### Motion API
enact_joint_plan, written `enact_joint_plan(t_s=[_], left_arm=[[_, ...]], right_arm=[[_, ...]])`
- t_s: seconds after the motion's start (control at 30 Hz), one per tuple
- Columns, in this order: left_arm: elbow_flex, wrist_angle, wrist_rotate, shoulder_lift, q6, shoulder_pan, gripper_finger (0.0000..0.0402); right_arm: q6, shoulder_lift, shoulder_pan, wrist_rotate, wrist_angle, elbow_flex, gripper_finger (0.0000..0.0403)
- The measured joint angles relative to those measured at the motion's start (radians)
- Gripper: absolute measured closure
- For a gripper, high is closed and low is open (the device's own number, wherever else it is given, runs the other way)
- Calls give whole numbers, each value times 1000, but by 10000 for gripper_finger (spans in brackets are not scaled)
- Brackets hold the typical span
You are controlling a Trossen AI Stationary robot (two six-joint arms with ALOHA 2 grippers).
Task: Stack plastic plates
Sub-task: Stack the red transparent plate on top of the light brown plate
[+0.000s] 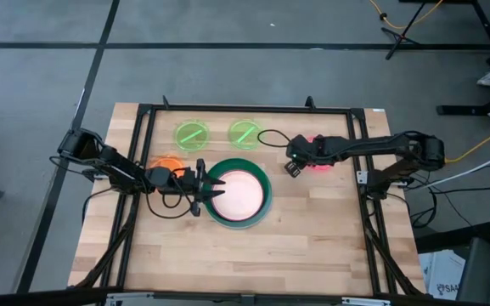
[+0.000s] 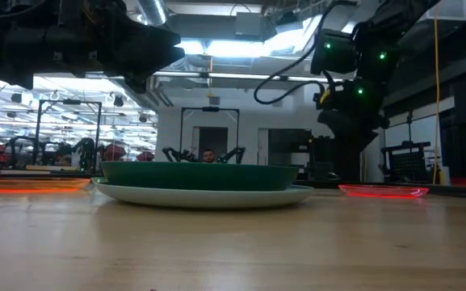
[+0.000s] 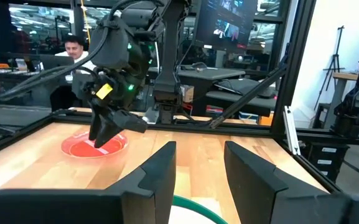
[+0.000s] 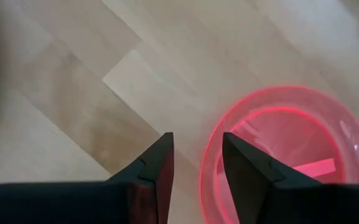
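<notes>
A stack of plates [image 1: 238, 194] sits mid-table: a dark green plate [image 2: 196, 174] rests on a wider pale plate [image 2: 208, 196], with a cream-pink plate [image 1: 238, 195] lying inside it. My left gripper [image 1: 204, 190] is open and level well above the stack's left rim [image 3: 191, 214]. The orange plate [image 1: 166, 161] lies under the left arm. Two neon green plates [image 1: 194, 134] [image 1: 245, 133] lie near the far edge. My right gripper [image 4: 196, 165] is open and points down at the translucent pink plate [image 4: 279, 155], both fingers still above it. My right gripper has its fingers still above the pink plate's rim [image 4: 209, 168], coming from above and pointing down. The plate lies flat on the table. Neither finger touches the rim.
A black metal frame [image 1: 245, 110] runs around the work area on the wooden table [image 1: 253, 255]. Bare wood lies along the near side of the table. A person [image 3: 73, 46] sits in the room beyond the table.
</notes>
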Motion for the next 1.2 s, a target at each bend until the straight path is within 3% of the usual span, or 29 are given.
enact_joint_plan(t_s=[0.33,0.7,0.97,1.2], left_arm=[[0,0,2,0,-1,0,272],[0,0,5,0,-1,0,272],[0,-1,5,0,1,0,272],[0,-1,5,0,0,0,272]], right_arm=[[2,11,-49,20,53,-23,276],[2,158,-47,78,69,-24,276],[5,177,-47,85,65,-23,277],[-24,177,-47,86,61,-23,337]])
